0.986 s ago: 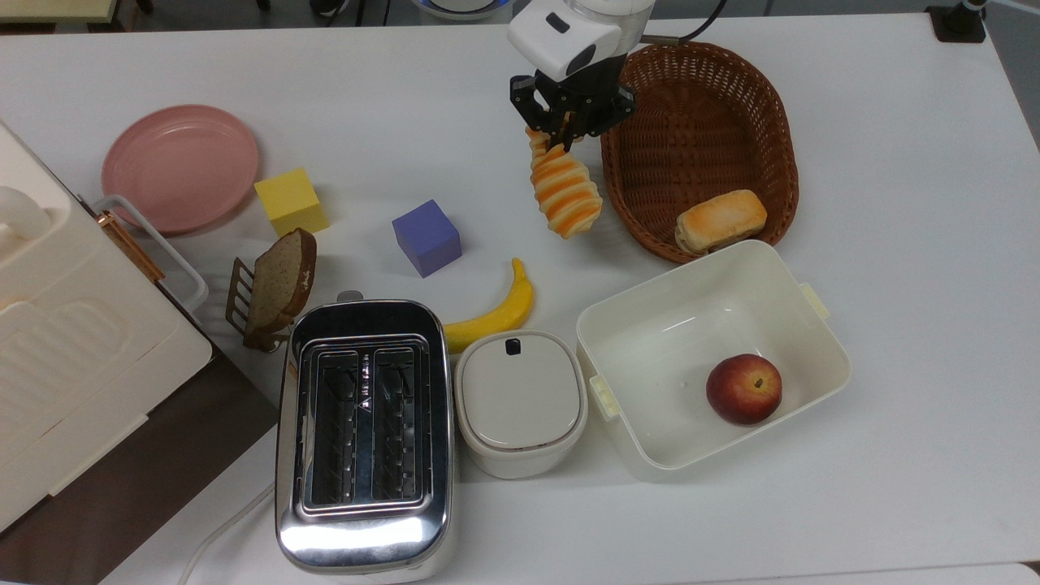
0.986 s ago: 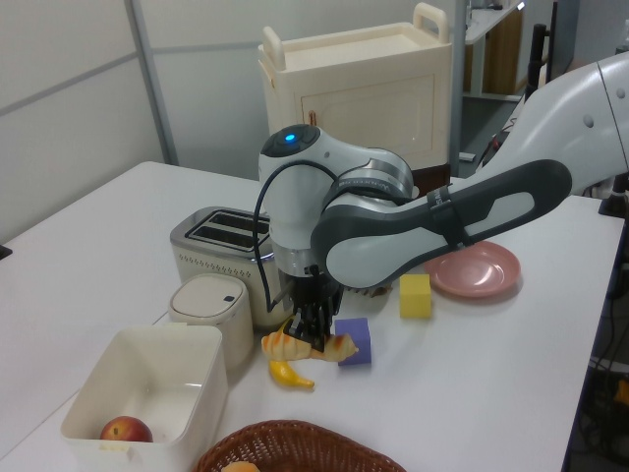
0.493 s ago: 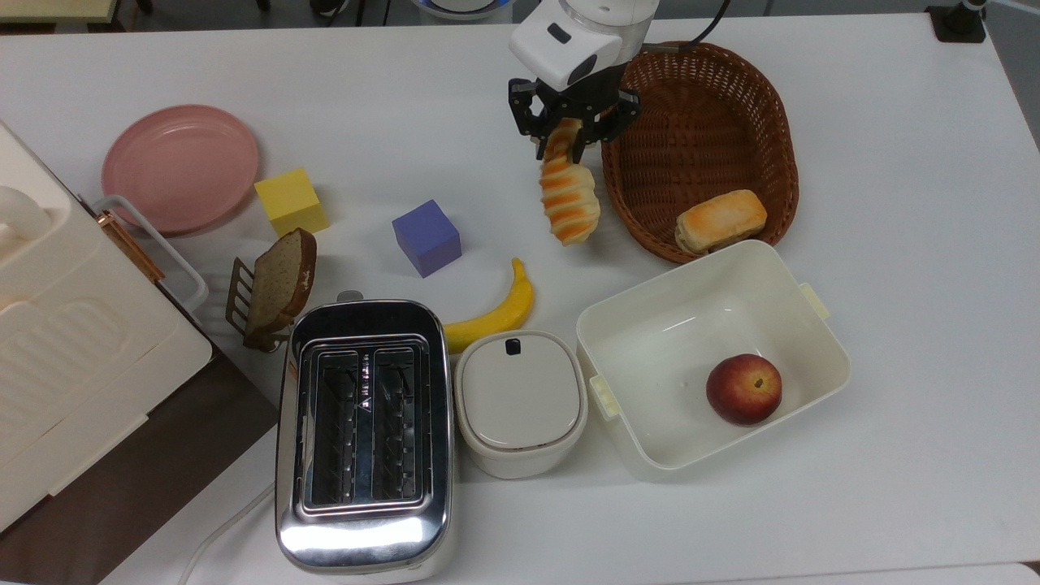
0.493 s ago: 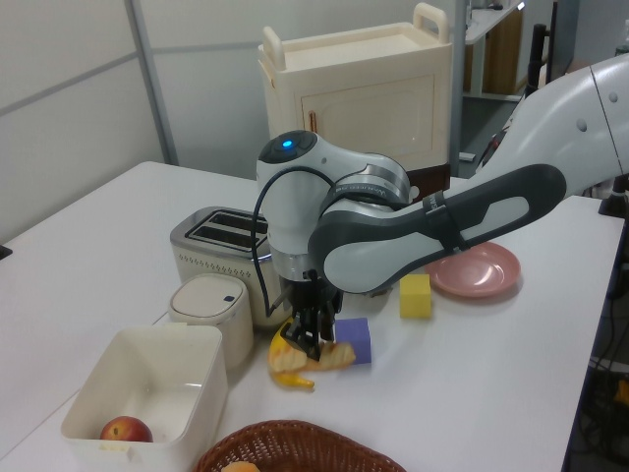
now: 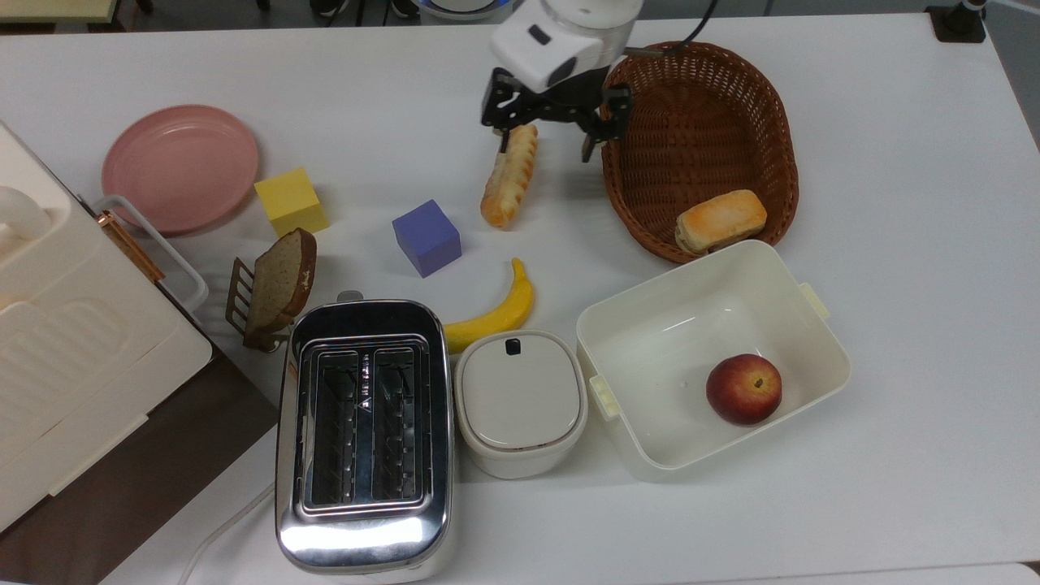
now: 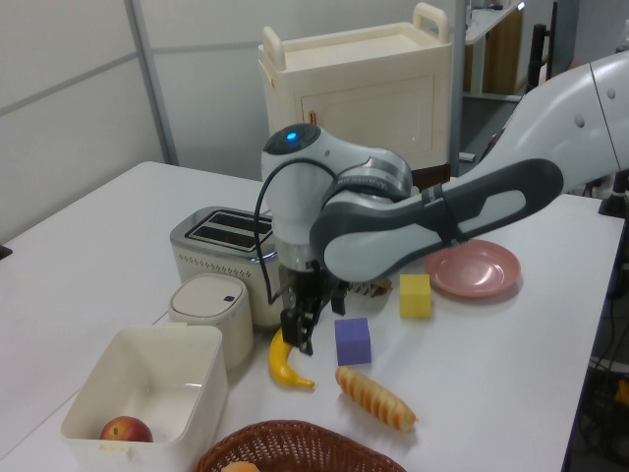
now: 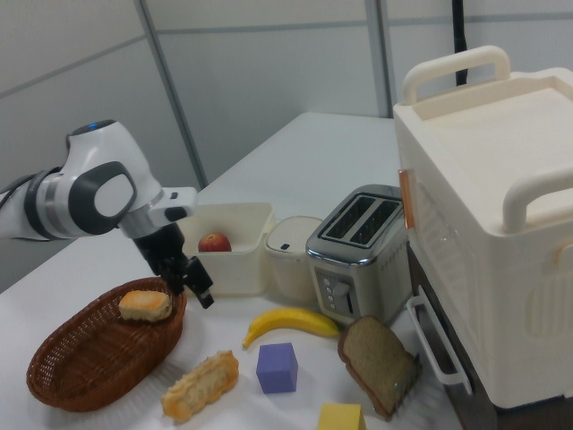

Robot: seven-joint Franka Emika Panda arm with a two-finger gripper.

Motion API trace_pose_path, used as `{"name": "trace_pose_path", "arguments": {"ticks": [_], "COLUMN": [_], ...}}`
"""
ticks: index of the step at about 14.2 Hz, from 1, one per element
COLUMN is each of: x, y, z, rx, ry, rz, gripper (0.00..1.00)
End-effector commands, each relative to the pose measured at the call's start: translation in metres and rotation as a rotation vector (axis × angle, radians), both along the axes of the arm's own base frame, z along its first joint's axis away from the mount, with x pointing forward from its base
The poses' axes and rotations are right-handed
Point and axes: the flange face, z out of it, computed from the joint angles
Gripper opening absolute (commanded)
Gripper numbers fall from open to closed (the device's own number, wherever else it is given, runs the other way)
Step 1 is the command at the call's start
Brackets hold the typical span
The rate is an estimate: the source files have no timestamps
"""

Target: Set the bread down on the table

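White desk (image 5: 894, 162) top view: bread (image 5: 509, 175) lies on its side beside the wicker basket (image 5: 756, 97); pincer (image 5: 546, 132) spread apart, one finger (image 5: 501, 140) near the loaf's end. Left view: bread (image 6: 375, 396) rests on the desk, pincer (image 6: 301, 332) above, apart. Right view: bread (image 7: 200, 385) beside basket (image 7: 72, 376). Recommend lifting straight up, avoiding the loaf.

In the top view the bread (image 5: 509, 175) lies on the table (image 5: 366, 97) with bare room at its 9 and 12 o'clock, the cube (image 5: 426, 237) near at 7 o'clock and the banana (image 5: 492, 312) farther off at 6. The basket (image 5: 700, 146) walls off its 3 o'clock side beyond a narrow lane. The gripper (image 5: 546, 140) hangs spread over the loaf's 12 o'clock end, 1 finger (image 5: 500, 140) just beside it.
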Motion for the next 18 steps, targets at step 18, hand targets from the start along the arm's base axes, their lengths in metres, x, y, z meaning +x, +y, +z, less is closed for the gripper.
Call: {"name": "trace_pose_path", "arguments": {"ticks": [18], "x": [-0.006], "y": [-0.223], "z": [0.144], "rx": [0.166], "ry": [-0.065], "rz": [-0.153], "gripper": [1.0]}}
